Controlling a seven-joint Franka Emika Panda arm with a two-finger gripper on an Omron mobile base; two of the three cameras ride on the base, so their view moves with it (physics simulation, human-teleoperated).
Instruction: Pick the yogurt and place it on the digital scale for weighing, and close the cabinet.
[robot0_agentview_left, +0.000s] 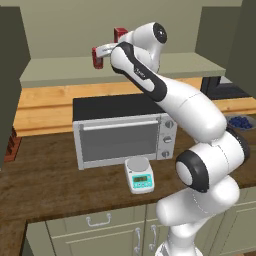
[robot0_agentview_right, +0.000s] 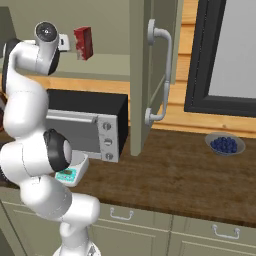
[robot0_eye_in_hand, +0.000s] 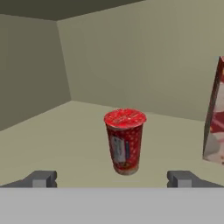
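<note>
With the tool (robot0_eye_in_hand: 112, 178) spread wide before the yogurt (robot0_eye_in_hand: 125, 141) mid-shelf, push straight in, centre the cup, avoid the carton (robot0_eye_in_hand: 215, 118), then squeeze.

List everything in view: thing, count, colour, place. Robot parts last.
yogurt: 1, red, upright on cabinet shelf, ahead of the claw
carton: 1, red and white, on shelf beside the yogurt
cabinet: 1, olive green, door open
toaster oven: 1, silver and black, on counter
digital scale: 1, white with teal panel, in front of oven
bowl: 1, grey, blue berries, counter right
claw: 1, open, short of the yogurt
</note>
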